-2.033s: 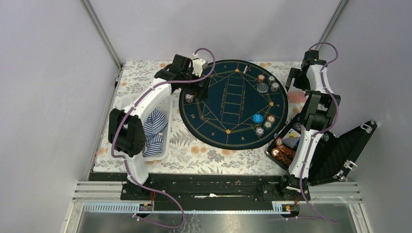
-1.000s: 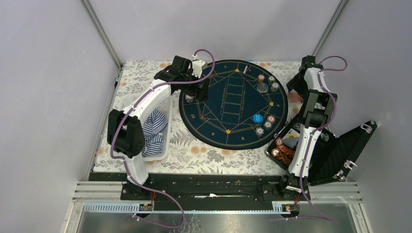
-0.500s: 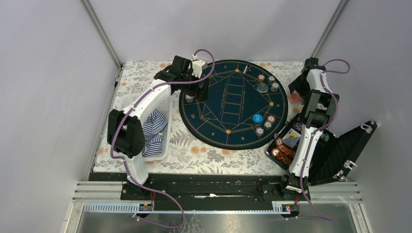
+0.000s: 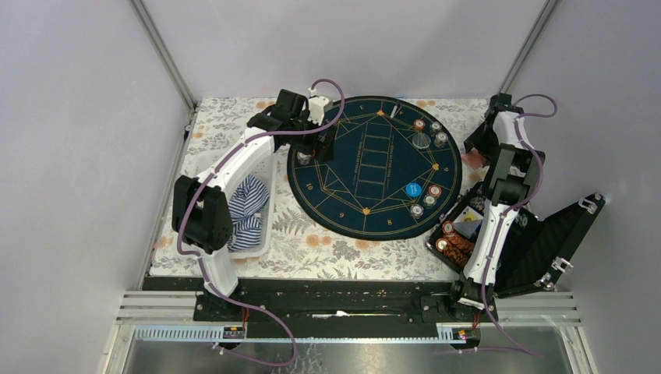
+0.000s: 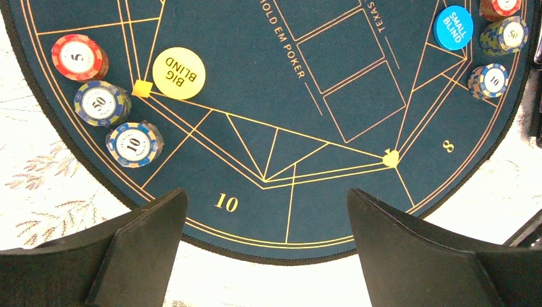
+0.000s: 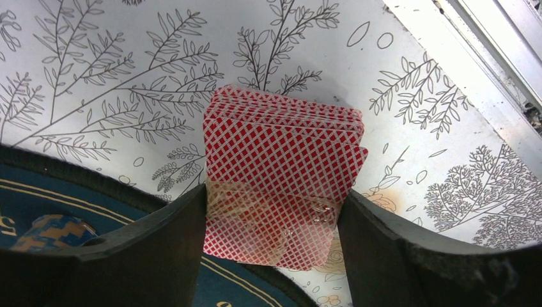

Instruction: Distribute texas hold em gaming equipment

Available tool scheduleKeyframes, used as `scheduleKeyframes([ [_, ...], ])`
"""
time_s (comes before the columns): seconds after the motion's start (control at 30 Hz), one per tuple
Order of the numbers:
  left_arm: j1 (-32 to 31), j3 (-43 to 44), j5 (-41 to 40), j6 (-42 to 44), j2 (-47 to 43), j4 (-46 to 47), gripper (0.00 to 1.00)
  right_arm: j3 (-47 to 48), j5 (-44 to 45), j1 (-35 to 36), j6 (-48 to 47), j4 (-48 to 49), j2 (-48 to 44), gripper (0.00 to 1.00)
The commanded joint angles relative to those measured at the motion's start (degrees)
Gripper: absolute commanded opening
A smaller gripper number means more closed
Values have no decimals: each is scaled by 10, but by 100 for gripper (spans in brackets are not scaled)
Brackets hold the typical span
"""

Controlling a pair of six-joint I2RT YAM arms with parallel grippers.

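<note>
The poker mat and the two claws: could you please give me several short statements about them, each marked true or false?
1. The yellow Big Blind disc lies on the poker mat. True.
2. The left claw grips the red 5 chip stack. False: it hangs open above the mat, holding nothing.
3. The red-backed card deck sits between the right claw's fingers. True.
4. The blue Small Blind disc is stacked on the yellow disc. False: they lie well apart on the mat.
5. The black case stands open. True.
</note>
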Motion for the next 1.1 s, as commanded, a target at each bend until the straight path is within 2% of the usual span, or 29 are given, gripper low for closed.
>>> scheduleKeyframes([
  [0.0, 1, 3, 9, -3, -30, 16, 99, 2, -28, -2, -73, -7, -2, 66],
  [0.07, 2, 3, 10, -3, -29, 17, 99, 3, -43, -2, -116, -8, -2, 67],
  [0.1, 1, 4, 11, -2, -29, 17, 99, 5, -51, -2, -141, -10, -2, 73],
  [0.17, 2, 5, 10, -3, -28, 17, 99, 10, -53, -2, -177, -13, 2, 94],
  [0.2, 2, 6, 10, -2, -29, 16, 99, 14, -49, -2, -185, -15, 5, 99],
  [0.37, 1, 6, 12, -3, -26, 17, 99, 25, -45, -2, -195, -19, 17, 100],
  [0.47, 1, 9, 12, -3, -25, 16, 99, 30, -46, -2, -197, -25, 26, 93],
  [0.83, 2, 23, -1, -9, -26, 11, 99, 33, -70, -3, -231, -12, -16, 57],
  [1.07, 6, 35, 0, -14, -33, 10, 99, 37, -99, -5, -294, 4, -49, 52],
])
